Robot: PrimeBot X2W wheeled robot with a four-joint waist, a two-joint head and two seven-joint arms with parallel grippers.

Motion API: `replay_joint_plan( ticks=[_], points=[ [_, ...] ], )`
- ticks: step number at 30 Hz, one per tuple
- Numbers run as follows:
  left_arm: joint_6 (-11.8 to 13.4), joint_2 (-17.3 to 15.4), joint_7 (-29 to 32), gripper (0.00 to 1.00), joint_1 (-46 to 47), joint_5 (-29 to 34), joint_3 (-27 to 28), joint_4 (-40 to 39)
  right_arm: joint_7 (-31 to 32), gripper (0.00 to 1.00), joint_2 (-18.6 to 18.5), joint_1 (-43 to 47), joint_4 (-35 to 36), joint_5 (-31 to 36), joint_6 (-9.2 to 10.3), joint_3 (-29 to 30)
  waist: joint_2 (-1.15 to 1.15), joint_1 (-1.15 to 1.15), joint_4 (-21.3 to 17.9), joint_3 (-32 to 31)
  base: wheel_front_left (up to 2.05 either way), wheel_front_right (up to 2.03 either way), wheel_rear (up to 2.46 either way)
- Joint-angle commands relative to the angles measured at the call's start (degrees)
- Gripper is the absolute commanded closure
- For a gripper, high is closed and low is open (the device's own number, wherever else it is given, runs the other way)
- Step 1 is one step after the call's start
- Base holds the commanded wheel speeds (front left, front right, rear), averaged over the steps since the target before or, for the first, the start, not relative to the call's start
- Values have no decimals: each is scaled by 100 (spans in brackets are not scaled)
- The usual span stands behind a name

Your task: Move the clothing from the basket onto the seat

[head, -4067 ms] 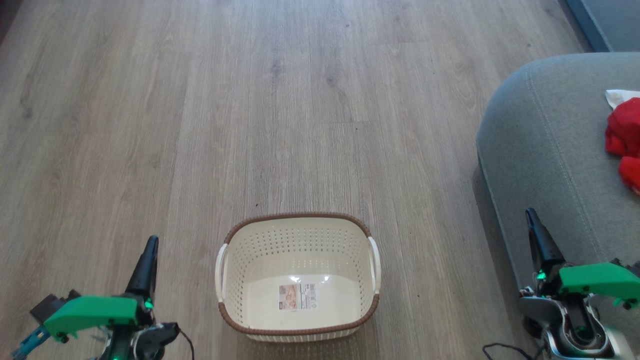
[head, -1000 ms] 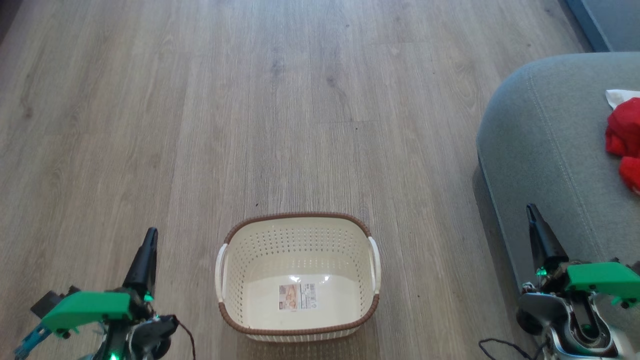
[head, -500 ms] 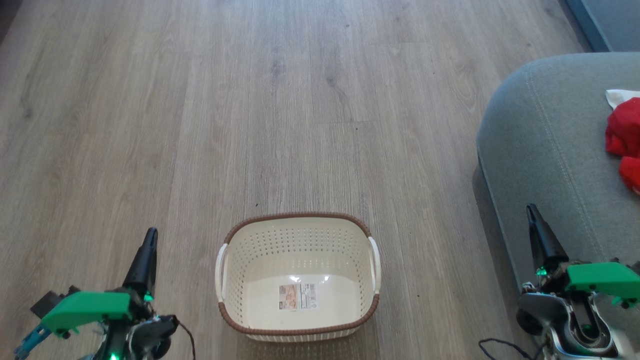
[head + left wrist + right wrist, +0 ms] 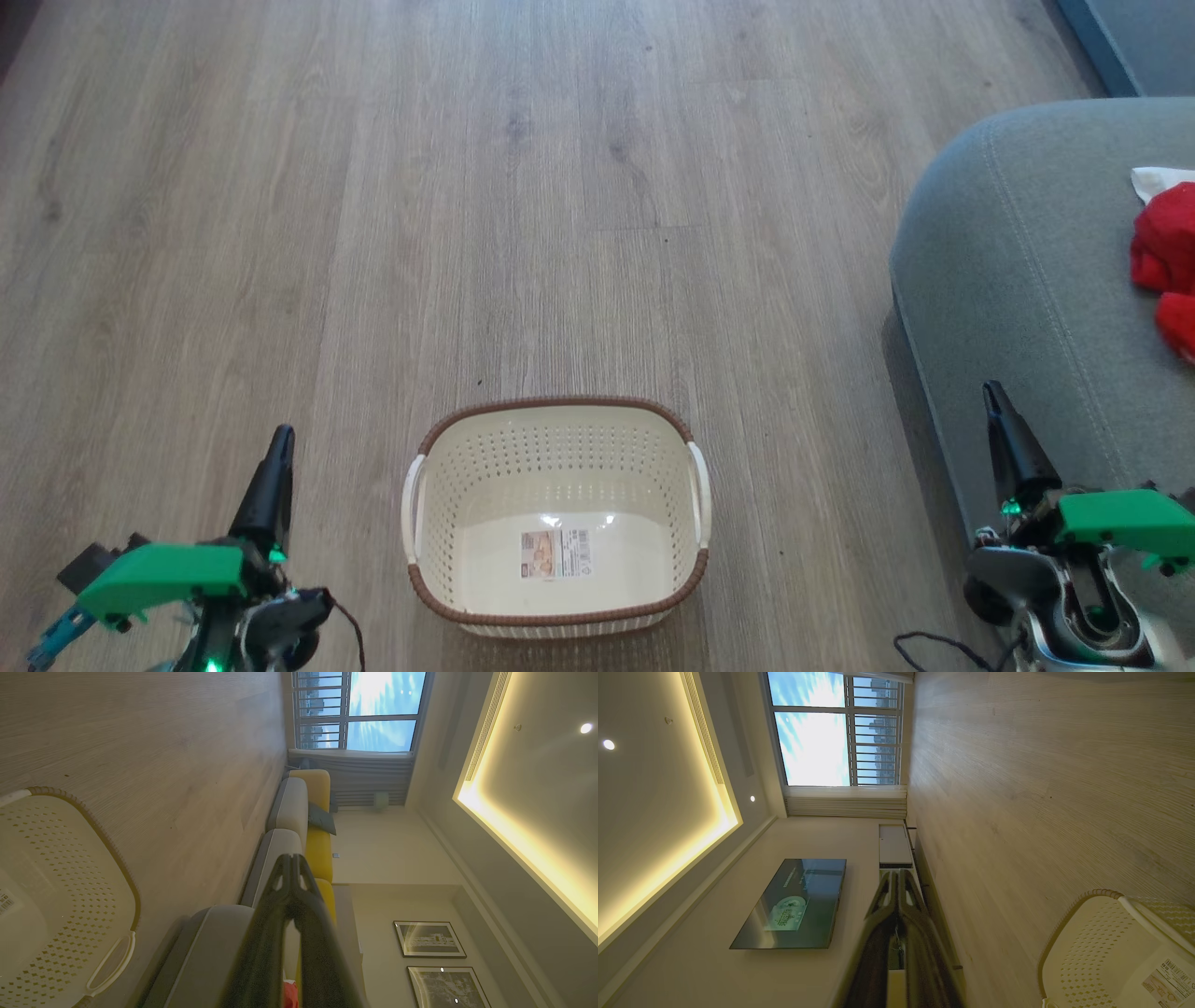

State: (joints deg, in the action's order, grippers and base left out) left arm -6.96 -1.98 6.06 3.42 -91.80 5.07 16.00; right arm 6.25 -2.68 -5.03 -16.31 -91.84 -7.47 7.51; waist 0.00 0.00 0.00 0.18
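Head camera looks steeply down on the wood floor [image 4: 373, 233]; both wrist cameras sit low, rolled sideways; all share the basket [image 4: 560, 457]

i read the basket [image 4: 560, 448] as cream, walls patterned with rows of small holes; rim [image 4: 555, 403] brown with a woven look; handles [image 4: 698, 485] white; a white label [image 4: 555, 553] with dark print on its bottom. floor [image 4: 373, 187]: grey-brown wood grain in long planks. seat [image 4: 1018, 280]: plain grey with stitched seams. clothing [image 4: 1162, 243]: red, with a white piece at its top. left gripper [image 4: 282, 434] and right gripper [image 4: 991, 390]: black fingers, green covers. in my left wrist view, sofa [image 4: 320, 844]: yellow and grey.
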Motion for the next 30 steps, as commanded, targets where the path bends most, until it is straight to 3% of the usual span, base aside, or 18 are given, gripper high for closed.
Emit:
replay_joint_plan(
  ticks=[1,30],
  points=[
    [-53,-89,42,100,277,-38,144,-196,24,100,-20,-115,229,-33,-2,-100,0,0,0,0,0,0,0],
    [-53,-89,42,100,277,-38,144,-196,23,100,-20,-115,229,-33,-2,-100,0,0,0,0,0,0,0]
  ],
)
